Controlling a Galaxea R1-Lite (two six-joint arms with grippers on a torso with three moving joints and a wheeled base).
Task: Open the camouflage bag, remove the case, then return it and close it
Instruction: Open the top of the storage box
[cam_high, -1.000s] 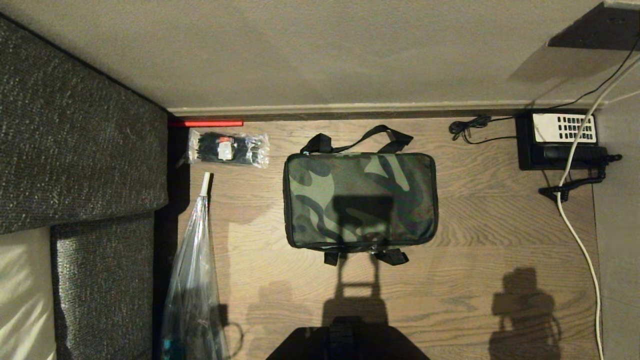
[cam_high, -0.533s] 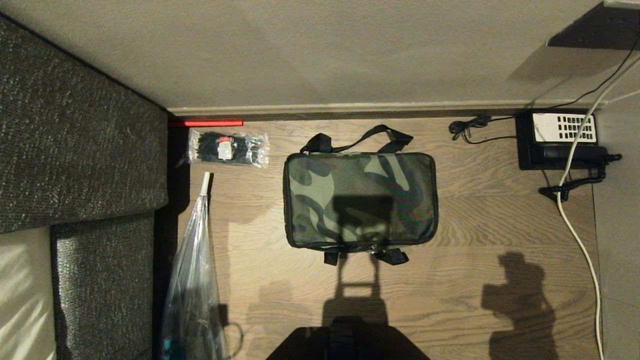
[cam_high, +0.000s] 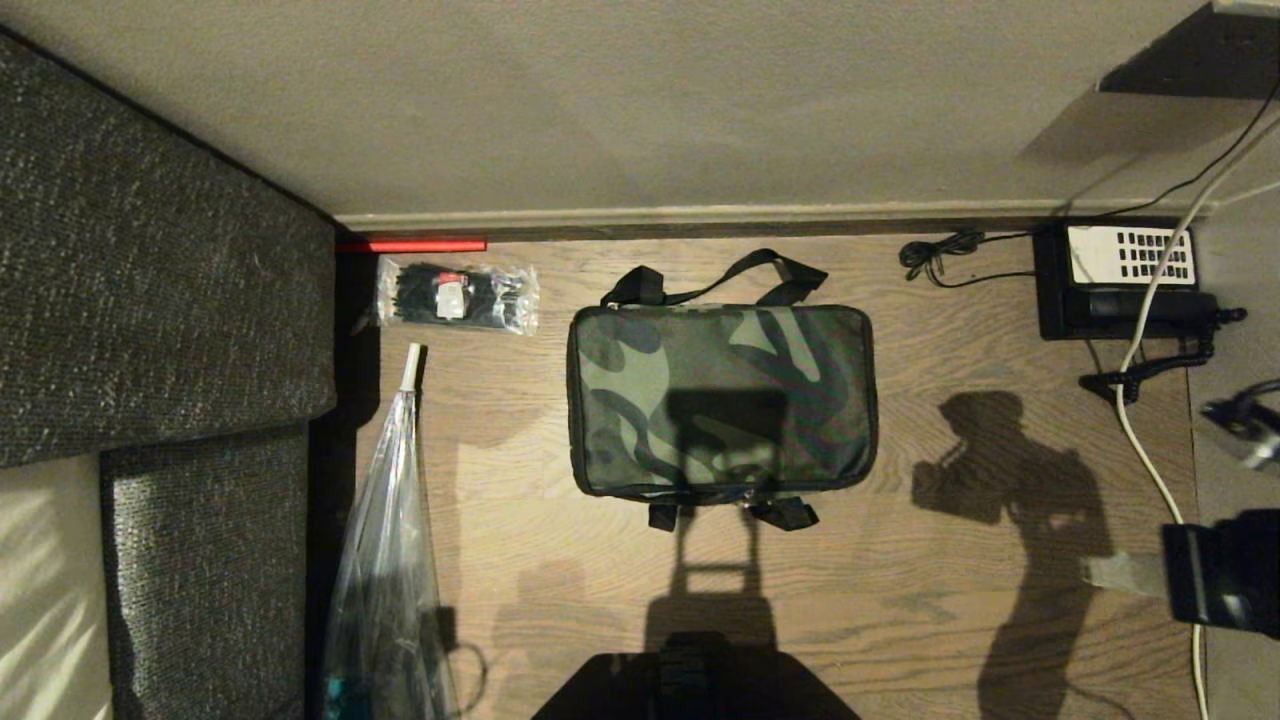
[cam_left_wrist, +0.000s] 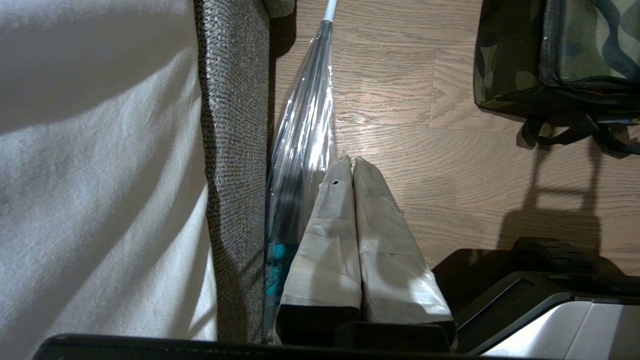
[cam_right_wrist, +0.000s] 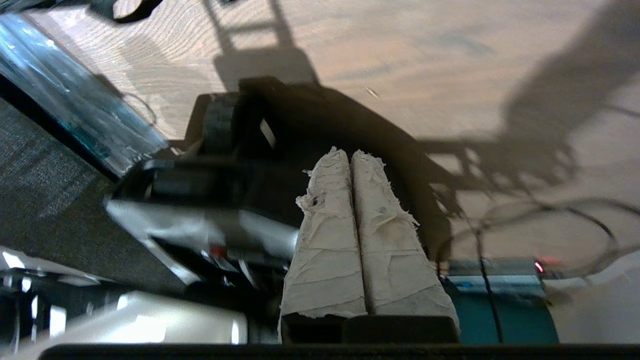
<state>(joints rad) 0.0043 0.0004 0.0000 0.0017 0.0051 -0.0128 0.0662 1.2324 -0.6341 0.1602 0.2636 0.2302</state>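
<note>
The camouflage bag (cam_high: 720, 400) lies zipped shut on the wood floor, its black straps (cam_high: 715, 280) toward the wall; one corner of the bag (cam_left_wrist: 575, 50) shows in the left wrist view. The case is out of view. My right gripper (cam_high: 1092, 572) comes in at the right edge, well right of the bag and apart from it, its taped fingers pressed together and empty. In its own view, the right gripper (cam_right_wrist: 348, 152) hangs over the robot's base. My left gripper (cam_left_wrist: 348, 160) is shut and empty, parked low beside the sofa.
A grey sofa (cam_high: 150, 300) fills the left side, with a clear plastic umbrella lying beside it. A packet of black zip ties (cam_high: 455, 297) lies by the wall. At the back right sits a black telephone (cam_high: 1120, 275) with a white cable (cam_high: 1150, 450) trailing forward.
My right arm has come down into the head view at the right edge. Its shadow has slid up the floor toward the bag. The bag and the left arm have not moved.
</note>
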